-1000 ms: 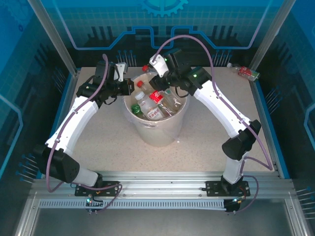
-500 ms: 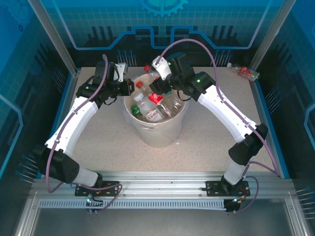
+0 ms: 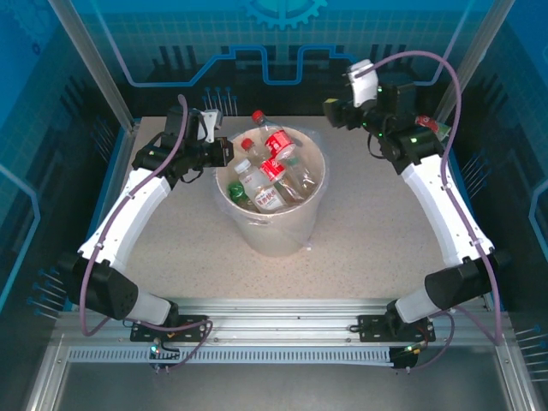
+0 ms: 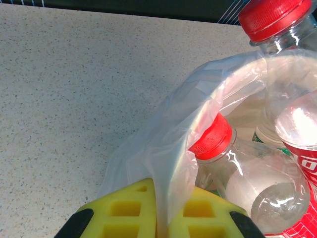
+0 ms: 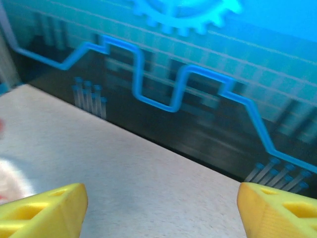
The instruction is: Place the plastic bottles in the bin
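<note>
The left pincer sits at the left rim of the bin, clenched on the clear liner. In the left wrist view its yellow pads are almost together, with a fold of the film pinched between them. The right pincer hangs in the air near the far edge of the tabletop, right of the bin and touching nothing. The right wrist view shows it released, its yellow fingertips spread to the picture's two sides with bare tabletop between them.

The bin stands mid-tabletop, a little toward the far edge, and holds a heap of bottles. One red-labelled bottle leans on the far rim, its long axis tilted and its red cap poking above the rim toward the far edge. The others lie jumbled on their sides below it, with a red cap and a white one toward the left rim and a patch of green low on the left.

From the left wrist, one red-capped bottle points its cap up at the liner, and another cap is cut off at the top edge.

A lone bottle lies at the far right corner, partly hidden behind the right arm. The back wall in the right wrist view is blurred.
</note>
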You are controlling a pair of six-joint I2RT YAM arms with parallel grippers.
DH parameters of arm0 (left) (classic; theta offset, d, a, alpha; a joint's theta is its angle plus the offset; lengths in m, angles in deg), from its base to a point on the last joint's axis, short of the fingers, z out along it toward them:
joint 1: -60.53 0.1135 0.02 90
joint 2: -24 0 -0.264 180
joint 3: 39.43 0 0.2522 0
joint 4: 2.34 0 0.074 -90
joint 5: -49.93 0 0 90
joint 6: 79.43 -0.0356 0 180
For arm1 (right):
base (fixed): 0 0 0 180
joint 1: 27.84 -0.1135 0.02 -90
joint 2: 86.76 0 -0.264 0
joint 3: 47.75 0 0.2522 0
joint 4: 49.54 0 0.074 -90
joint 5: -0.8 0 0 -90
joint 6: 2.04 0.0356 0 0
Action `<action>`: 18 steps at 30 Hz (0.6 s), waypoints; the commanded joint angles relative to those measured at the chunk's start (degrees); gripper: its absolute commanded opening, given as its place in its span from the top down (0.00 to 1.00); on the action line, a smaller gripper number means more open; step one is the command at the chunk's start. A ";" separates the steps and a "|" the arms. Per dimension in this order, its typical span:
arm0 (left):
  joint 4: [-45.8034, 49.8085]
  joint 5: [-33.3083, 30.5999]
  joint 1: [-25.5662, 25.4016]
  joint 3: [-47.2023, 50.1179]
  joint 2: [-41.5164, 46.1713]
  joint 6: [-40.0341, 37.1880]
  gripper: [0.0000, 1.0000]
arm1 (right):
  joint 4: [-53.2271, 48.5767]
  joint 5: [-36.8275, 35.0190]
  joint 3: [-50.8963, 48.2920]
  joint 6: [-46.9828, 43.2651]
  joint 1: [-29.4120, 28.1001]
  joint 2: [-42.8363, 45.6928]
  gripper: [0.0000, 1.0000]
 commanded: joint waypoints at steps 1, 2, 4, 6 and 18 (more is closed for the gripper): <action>0.93 4.53 0.17 0.46 1.44 3.36 1.00 | 5.54 -2.36 -2.79 3.47 5.48 -4.37 0.20; 0.94 4.48 0.17 0.44 1.52 3.23 1.00 | 6.46 -3.33 -2.98 4.11 7.08 -5.82 0.20; 1.08 4.41 0.18 0.33 1.62 3.18 1.00 | 7.86 -5.62 -2.23 5.67 10.57 -9.81 0.20; 1.12 4.55 0.22 0.36 1.77 3.18 1.00 | 7.49 -7.79 -0.07 8.44 13.20 -14.49 0.22; 2.79 4.26 0.53 -1.94 -0.67 2.78 1.00 | 13.07 -11.00 14.55 13.56 22.56 -41.31 0.20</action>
